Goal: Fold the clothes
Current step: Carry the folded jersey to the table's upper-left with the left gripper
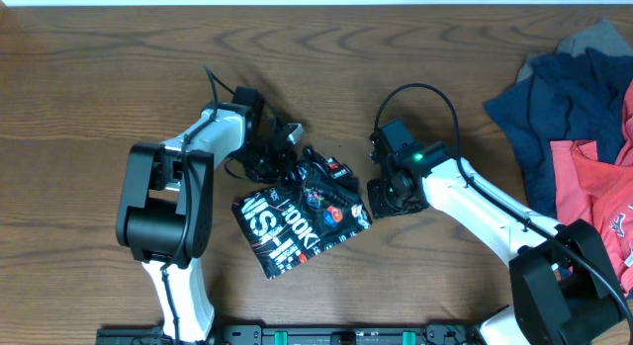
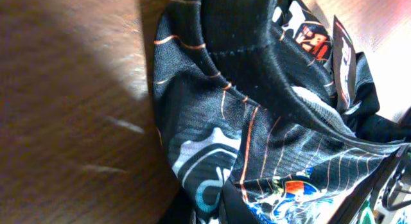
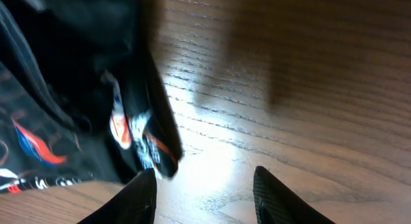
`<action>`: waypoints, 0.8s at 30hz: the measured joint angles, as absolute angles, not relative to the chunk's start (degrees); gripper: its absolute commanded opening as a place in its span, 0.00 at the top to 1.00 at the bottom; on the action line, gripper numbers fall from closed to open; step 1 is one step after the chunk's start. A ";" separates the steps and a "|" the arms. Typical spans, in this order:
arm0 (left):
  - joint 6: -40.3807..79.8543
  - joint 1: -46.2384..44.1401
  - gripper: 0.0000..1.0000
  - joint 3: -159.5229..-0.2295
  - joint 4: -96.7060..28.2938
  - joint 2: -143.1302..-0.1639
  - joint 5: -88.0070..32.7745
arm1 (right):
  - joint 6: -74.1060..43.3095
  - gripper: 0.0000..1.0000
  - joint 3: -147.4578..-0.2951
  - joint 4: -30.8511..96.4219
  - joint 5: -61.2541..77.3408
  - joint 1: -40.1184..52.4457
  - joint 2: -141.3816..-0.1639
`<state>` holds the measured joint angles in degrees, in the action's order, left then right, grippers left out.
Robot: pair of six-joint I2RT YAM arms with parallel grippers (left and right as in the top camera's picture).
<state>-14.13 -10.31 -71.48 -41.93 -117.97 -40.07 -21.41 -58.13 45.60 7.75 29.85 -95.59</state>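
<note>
- fingers [image 3: 138, 201] of the right gripper [image 3: 205, 179]: spread wide, released, only bare table [image 3: 302, 89] between them; they sit just beside the right edge of the black jersey [image 1: 302, 218].
- left gripper [image 1: 265, 155]: at the jersey's upper-left edge. its wrist view is filled with bunched cloth and shows the fingertips at the bottom edge, closed on the cloth.
- jersey: mid-table between the arms, a small rumpled packet. judged partly folded, edges not squared.
- garment pile [image 1: 579, 118], navy, coral-red and grey: far right, heaped and unfolded. judged most of the task remains.

Black jersey [image 1: 297, 221] with thin orange lines, white lettering; navy garment [image 1: 564, 108]; coral-red garment [image 1: 586, 182]
</note>
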 measured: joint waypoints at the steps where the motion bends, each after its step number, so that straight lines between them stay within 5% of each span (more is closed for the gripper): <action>1: -13.67 -9.76 0.94 -71.53 -41.54 -117.97 -40.10 | -21.41 0.53 -58.13 45.67 7.64 29.85 -95.61; 21: 14.44 31.73 0.94 -81.47 -24.21 -118.41 -35.53 | -21.41 0.53 -58.13 47.75 6.20 24.93 -95.61; 22: 16.21 33.87 0.89 -81.47 -23.99 -118.41 -35.51 | -21.41 0.53 -58.13 47.72 6.20 24.93 -95.61; 23: 17.85 36.05 0.65 -81.47 -24.01 -118.41 -35.48 | -21.41 0.53 -58.13 47.68 6.20 24.93 -95.59; 24: 18.74 37.63 0.28 -81.47 -24.16 -118.41 -35.31 | -21.41 0.53 -58.13 47.59 6.20 24.93 -95.61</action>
<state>18.74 37.63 -81.47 -24.16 -118.41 -35.31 -21.41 -58.13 47.59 6.20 24.93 -95.61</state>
